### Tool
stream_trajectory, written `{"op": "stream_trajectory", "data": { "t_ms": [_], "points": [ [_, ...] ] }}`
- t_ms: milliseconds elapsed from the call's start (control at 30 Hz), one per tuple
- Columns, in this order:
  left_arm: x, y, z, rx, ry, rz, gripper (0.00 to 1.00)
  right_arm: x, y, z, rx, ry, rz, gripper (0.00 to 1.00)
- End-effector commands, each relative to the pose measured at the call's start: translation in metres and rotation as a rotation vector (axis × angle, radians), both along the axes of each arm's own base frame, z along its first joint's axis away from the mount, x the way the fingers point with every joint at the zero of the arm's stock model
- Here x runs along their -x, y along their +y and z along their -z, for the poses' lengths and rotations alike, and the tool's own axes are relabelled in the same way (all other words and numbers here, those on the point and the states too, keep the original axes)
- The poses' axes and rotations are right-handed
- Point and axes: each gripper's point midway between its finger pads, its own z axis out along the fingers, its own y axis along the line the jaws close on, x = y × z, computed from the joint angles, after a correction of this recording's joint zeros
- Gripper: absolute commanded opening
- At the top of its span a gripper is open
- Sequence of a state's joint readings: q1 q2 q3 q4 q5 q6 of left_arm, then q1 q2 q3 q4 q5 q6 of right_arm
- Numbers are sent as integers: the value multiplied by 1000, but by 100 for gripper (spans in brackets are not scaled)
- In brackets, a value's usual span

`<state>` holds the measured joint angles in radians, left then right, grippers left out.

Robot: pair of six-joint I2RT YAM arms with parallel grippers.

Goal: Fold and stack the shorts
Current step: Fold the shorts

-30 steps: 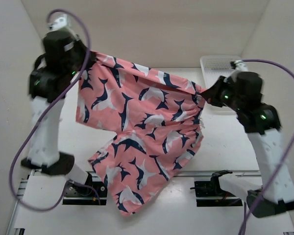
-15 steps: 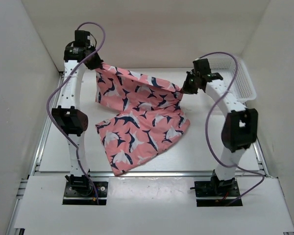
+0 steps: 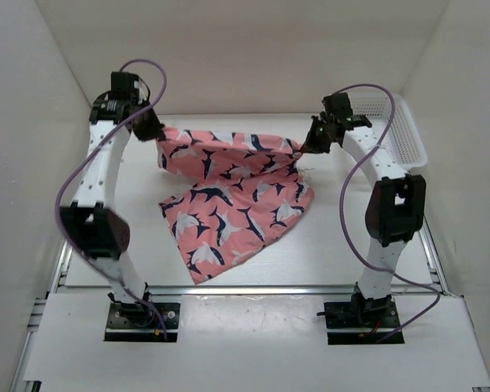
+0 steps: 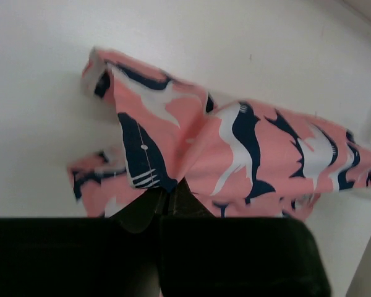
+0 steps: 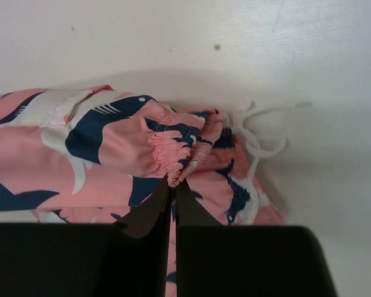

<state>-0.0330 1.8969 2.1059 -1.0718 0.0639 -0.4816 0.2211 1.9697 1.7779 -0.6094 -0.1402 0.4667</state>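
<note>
Mid-fold: left gripper [image 3: 153,132] and right gripper [image 3: 308,145] each pinch the shark-print shorts [image 3: 233,208] near the table [image 3: 351,237] far edge. Next, lay the held edge forward evenly.

The overhead view is bright and even, lit by diffuse light from above; the white walls and table [image 3: 343,245] almost merge, and nothing glares. Only a faint, soft-edged shadow rims the shorts [image 3: 229,208]. The wide lens makes the side walls lean outward toward the frame edges. In the left wrist view the left gripper [image 4: 169,197] is an underexposed black mass, and the fabric ahead of its fingertips looks soft and slightly smeared. The right wrist view is sharper: gathers just beyond the right gripper [image 5: 175,184] read crisply, a grey shadow band lies on the table past them, and its fingers are equally dark
</note>
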Motion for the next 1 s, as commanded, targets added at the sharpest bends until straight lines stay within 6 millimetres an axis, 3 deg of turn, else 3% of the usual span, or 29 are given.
{"op": "stream_trajectory", "data": {
  "t_ms": [0,33,67,200,233,300,333,500,533,733,900,967],
  "points": [
    [66,6,-47,-27,-106,-38,10,30,-29,-13,64,8,17,0],
    [80,-4,-40,1,-84,-12,10,38,-31,-20,62,-4,17,0],
    [104,-12,-26,24,-55,1,10,45,-32,-19,63,3,17,0],
    [165,-33,17,66,44,27,10,83,-44,-16,73,22,18,0],
    [176,-37,26,74,67,30,10,97,-47,-2,81,67,17,0],
    [208,-51,53,99,131,43,10,112,-51,0,93,76,24,0],
    [217,-54,61,100,147,42,10,126,-56,13,111,118,29,0],
    [268,-75,102,131,249,78,10,161,-81,36,148,175,96,0],
    [274,-78,107,140,266,73,10,170,-86,45,145,205,118,0],
    [310,-97,143,128,378,124,10,199,-102,54,187,209,202,0],
    [326,-105,158,101,436,149,10,209,-105,65,193,226,224,0],
    [336,-111,163,104,467,179,41,213,-106,72,197,240,223,2]
  ]
}}
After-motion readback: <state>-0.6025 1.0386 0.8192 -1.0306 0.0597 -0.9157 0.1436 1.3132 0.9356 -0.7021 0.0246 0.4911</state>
